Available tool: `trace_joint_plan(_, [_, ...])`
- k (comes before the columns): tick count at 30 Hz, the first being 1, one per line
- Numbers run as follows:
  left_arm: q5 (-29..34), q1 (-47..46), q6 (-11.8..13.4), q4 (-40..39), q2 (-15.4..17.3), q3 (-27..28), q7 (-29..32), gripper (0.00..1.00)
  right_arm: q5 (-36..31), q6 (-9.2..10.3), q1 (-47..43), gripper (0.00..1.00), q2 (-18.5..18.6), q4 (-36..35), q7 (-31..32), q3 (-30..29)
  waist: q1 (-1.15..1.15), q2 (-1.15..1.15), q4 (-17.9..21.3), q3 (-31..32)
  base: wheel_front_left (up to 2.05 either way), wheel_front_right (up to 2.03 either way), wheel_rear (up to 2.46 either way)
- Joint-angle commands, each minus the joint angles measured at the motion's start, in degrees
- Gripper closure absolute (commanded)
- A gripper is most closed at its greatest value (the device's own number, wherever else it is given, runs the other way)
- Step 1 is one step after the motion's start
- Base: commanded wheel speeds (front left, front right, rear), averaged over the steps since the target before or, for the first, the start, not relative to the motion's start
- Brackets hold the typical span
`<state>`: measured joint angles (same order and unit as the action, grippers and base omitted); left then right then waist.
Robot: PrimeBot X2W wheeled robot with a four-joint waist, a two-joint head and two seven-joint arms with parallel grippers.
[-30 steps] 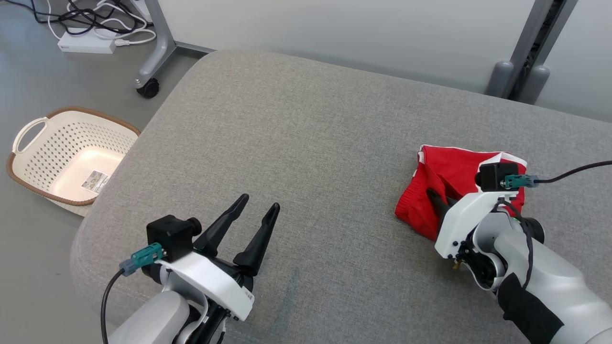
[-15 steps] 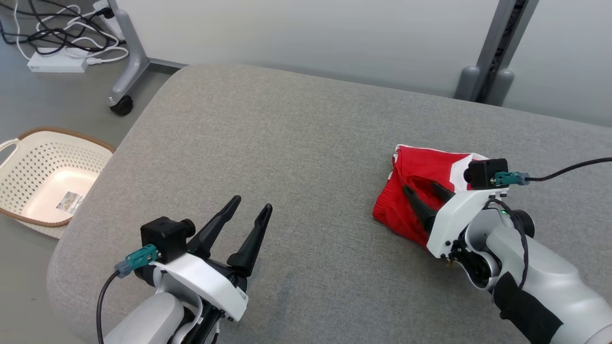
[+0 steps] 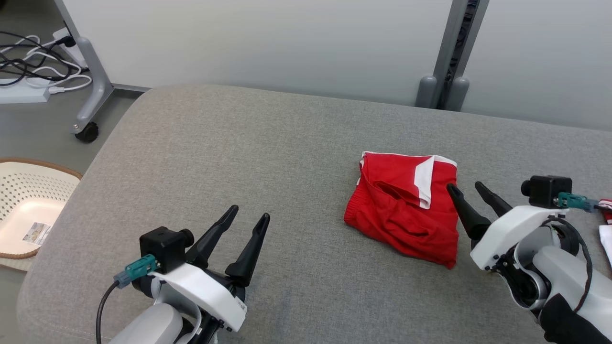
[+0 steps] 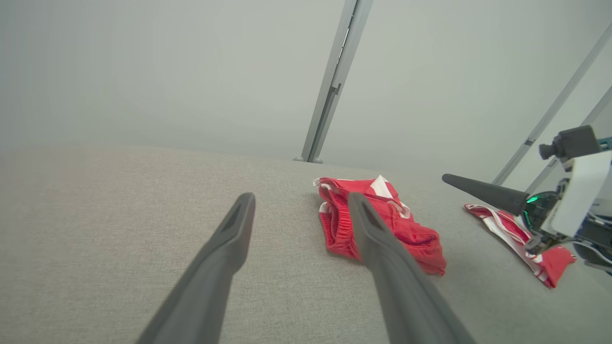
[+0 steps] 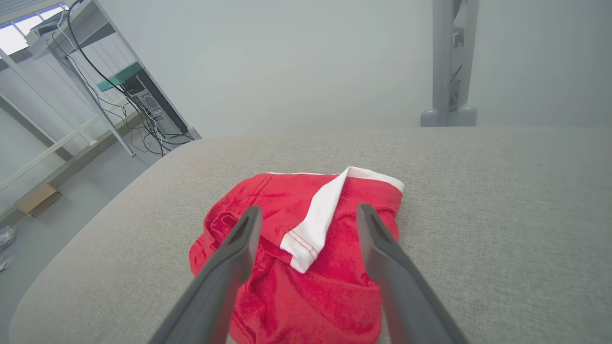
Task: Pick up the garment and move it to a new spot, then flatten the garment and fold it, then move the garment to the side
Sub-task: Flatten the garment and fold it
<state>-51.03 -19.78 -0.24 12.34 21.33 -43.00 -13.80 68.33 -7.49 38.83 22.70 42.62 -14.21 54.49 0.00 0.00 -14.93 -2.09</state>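
While garment [image 3: 406, 210] lies folded on cushion [image 3: 267, 143], right gripper [image 3: 464, 186] points at its edge, jaws spread, empty. Left gripper [image 3: 250, 212] well apart, jaws spread.

On my head feed I see a grey upholstered cushion [image 3: 229, 153] and, on the floor to its left, a cream perforated basket [image 3: 24, 188] with a brown rim and a label inside. Behind it are tangled cables [image 3: 33, 62] beside a castered stand leg [image 3: 88, 95] — a grey post [image 3: 449, 52] stands at the wall
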Motion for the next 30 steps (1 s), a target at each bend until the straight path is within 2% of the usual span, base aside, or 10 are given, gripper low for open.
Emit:
trace_joint_plan(1, [-0.3,0.8,0.4,-0.3,0.6,0.2,-0.1,0.0,-0.7,-0.01,-2.2,0.0,0.7,-1.1,-0.8,-1.4,0.0,0.0,0.8,0.2,0.0,0.0,0.0])
trace_joint_plan(4, [-0.4,1.1,0.7,-0.7,0.6,0.2,-0.1,0.0,-2.6,-0.01,-4.7,0.01,1.2,-2.6,-1.0,-3.4,0.0,0.0,1.5,0.2,0.0,0.0,0.0])
trace_joint_plan(5, [-0.4,1.2,0.7,-0.8,0.6,0.1,-0.1,0.0,-3.3,-0.01,-5.5,0.46,1.2,-2.9,-1.1,-4.4,0.0,0.0,1.6,0.1,0.0,0.0,0.0])
trace_joint_plan(6, [-0.4,1.2,0.8,-0.9,0.6,0.1,-0.1,0.0,-3.9,-0.01,-6.3,0.62,0.9,-3.4,-1.1,-5.7,0.0,0.0,1.8,0.1,0.0,0.0,0.0])
trace_joint_plan(7, [-0.4,1.3,0.8,-1.0,0.6,0.0,-0.1,0.0,-4.7,-0.02,-7.2,0.86,0.5,-3.8,-1.0,-6.7,0.0,0.0,1.9,0.1,0.0,0.0,0.0])
trace_joint_plan(8, [-0.4,1.3,0.8,-1.1,0.6,0.0,-0.1,0.0,-5.6,-0.02,-8.0,1.0,0.0,-4.2,-1.0,-7.8,0.0,0.0,1.9,0.1,0.0,0.0,0.0])
trace_joint_plan(13, [-0.3,0.9,0.8,-1.3,0.7,-0.1,0.0,0.0,-9.8,-0.02,-10.6,1.0,-1.3,-4.7,-1.1,-11.3,0.0,0.0,1.8,0.1,0.0,0.0,0.0])
trace_joint_plan(22, [0.1,-0.3,0.2,-1.3,0.2,-0.2,-0.3,0.0,-12.1,-0.01,-7.1,1.0,-3.6,-1.0,1.1,-11.7,0.0,0.0,-0.4,-1.7,0.0,0.0,0.0])
trace_joint_plan(30, [-0.1,-0.8,-0.7,-0.3,-0.6,0.2,-0.6,0.0,-12.0,-0.01,-3.8,1.0,-4.0,7.2,7.6,-10.6,0.0,0.0,-4.9,-3.6,0.0,0.0,0.0])
